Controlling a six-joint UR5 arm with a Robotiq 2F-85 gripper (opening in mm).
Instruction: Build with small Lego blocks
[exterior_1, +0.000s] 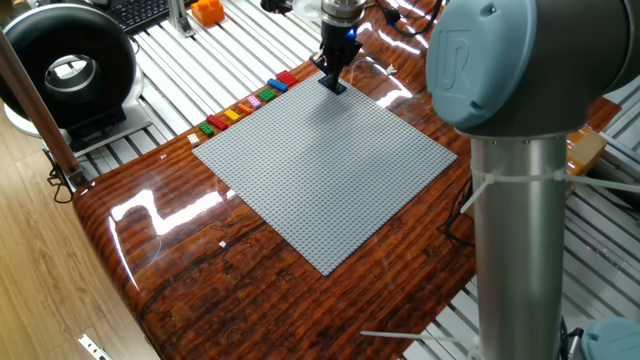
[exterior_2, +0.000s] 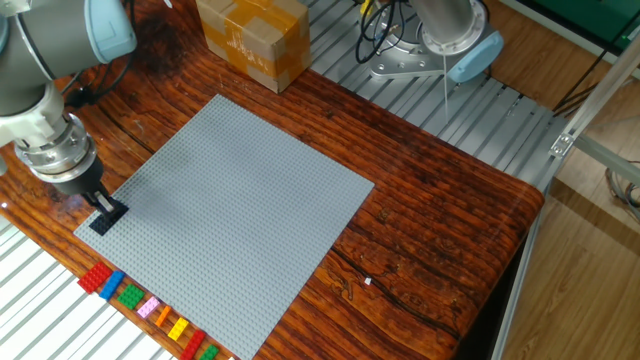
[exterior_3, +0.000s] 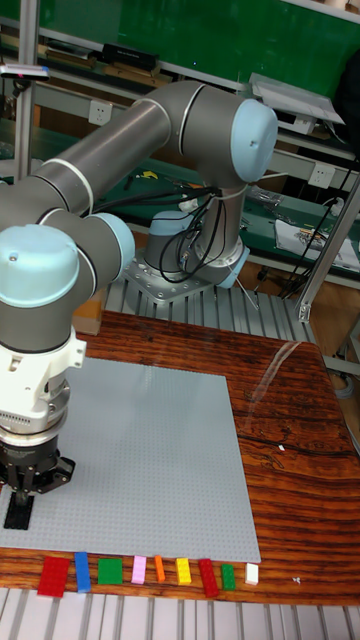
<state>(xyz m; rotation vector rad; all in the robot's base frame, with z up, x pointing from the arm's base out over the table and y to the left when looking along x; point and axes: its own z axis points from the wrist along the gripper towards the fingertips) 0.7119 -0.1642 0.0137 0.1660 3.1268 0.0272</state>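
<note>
A black small Lego block (exterior_2: 100, 223) sits on the corner of the large grey baseplate (exterior_2: 235, 195), also seen as the black block (exterior_1: 337, 88) and the black block (exterior_3: 17, 514). My gripper (exterior_2: 104, 211) stands right over it, fingers close together and touching it; it appears shut on the block. A row of several coloured small Lego blocks (exterior_2: 145, 305) lies on the wood beside the plate's edge. This row (exterior_1: 245, 104) starts with red and blue; the row (exterior_3: 140, 571) ends with a white piece. My gripper (exterior_1: 334, 82) is near the row's red end.
A cardboard box (exterior_2: 252, 38) stands beyond the plate's far corner. An orange chunky object (exterior_1: 207, 11) and a black round device (exterior_1: 68, 70) sit off the wooden top. The arm's thick column (exterior_1: 520, 200) blocks the right side. My own base (exterior_2: 440, 45) is on the slatted metal.
</note>
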